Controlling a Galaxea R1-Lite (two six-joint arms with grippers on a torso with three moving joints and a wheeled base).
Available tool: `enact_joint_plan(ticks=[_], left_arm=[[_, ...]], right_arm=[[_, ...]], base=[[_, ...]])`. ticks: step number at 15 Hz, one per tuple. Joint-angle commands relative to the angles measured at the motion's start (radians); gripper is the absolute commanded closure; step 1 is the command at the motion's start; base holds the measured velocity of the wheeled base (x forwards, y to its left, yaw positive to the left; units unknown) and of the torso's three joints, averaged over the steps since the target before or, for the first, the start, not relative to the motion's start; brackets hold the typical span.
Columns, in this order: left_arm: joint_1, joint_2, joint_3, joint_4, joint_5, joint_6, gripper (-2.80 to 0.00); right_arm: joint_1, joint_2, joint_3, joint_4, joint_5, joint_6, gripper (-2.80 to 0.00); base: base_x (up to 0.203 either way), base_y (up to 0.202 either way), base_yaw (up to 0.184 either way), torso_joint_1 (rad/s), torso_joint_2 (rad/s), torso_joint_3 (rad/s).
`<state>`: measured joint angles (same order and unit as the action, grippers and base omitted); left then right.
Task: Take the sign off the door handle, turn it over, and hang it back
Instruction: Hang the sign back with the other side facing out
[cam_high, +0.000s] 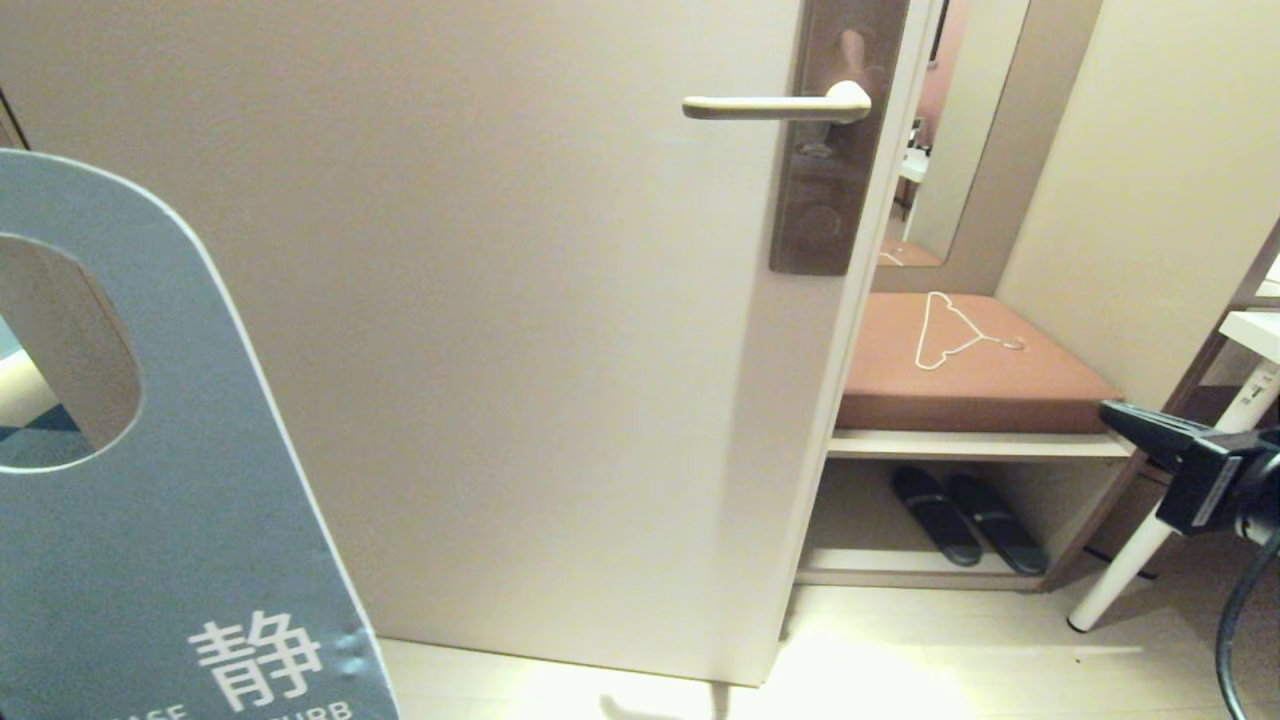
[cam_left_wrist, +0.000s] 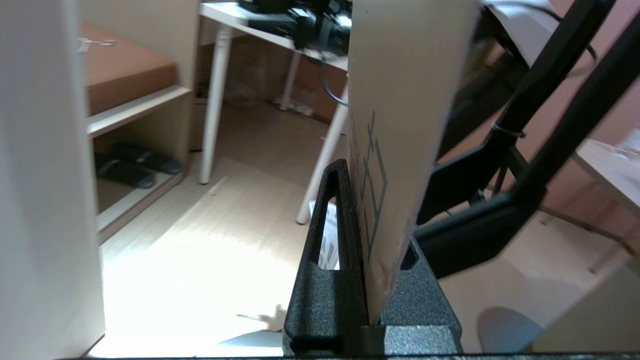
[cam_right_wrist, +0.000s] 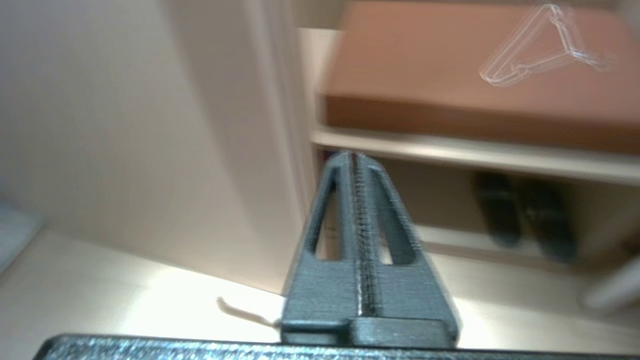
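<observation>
The sign (cam_high: 170, 480) fills the lower left of the head view, close to the camera, blue-grey side showing, its oval hole at the left edge. It is off the door handle (cam_high: 775, 105), a pale lever on a brown backplate (cam_high: 835, 150), bare at the upper middle. In the left wrist view my left gripper (cam_left_wrist: 367, 200) is shut on the sign (cam_left_wrist: 400, 100), seen edge-on with its white side showing. The left gripper itself is hidden in the head view. My right gripper (cam_high: 1125, 415) is at the right edge, low, shut and empty; its shut fingers (cam_right_wrist: 356, 165) show in the right wrist view.
The beige door (cam_high: 500, 300) stands in front, its edge at right. Beyond it a bench with a brown cushion (cam_high: 960, 370) carries a white wire hanger (cam_high: 950, 335); black slippers (cam_high: 965, 520) lie beneath. A white table leg (cam_high: 1170, 510) stands at right.
</observation>
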<state>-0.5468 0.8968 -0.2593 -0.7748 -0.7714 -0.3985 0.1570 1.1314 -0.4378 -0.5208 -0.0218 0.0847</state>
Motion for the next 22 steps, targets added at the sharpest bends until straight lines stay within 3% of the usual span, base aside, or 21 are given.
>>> enact_joint_plan(ticks=[1,4,8,14,18,22], left_arm=[[0.001,-0.110,0.010,0.052,0.025,0.001,0.00],[0.060,-0.183,0.037,0.130,0.094,0.029,0.00],[0.235,-0.182,0.040,0.138,0.099,0.050,0.00],[0.415,-0.113,0.032,0.193,0.121,0.149,0.00],[0.447,-0.075,0.023,0.187,0.127,0.163,0.00],[0.451,0.023,-0.053,0.180,0.149,0.181,0.00]], right_arm=[[-0.056,-0.092,0.096,-0.026,0.000,0.001,0.00],[-0.073,-0.204,0.248,-0.039,0.001,0.002,0.00],[-0.077,-0.346,0.414,-0.039,-0.001,0.006,0.00],[-0.077,-0.608,0.438,0.174,0.002,0.009,0.00],[-0.090,-0.865,0.438,0.427,0.025,-0.001,0.00],[-0.097,-0.865,0.435,0.465,0.036,-0.001,0.00]], base=[[0.000,0.000,0.000,0.000,0.00,0.000],[0.000,0.000,0.000,0.000,0.00,0.000],[0.000,0.000,0.000,0.000,0.00,0.000],[0.000,0.000,0.000,0.000,0.00,0.000],[0.000,0.000,0.000,0.000,0.00,0.000],[0.000,0.000,0.000,0.000,0.00,0.000]])
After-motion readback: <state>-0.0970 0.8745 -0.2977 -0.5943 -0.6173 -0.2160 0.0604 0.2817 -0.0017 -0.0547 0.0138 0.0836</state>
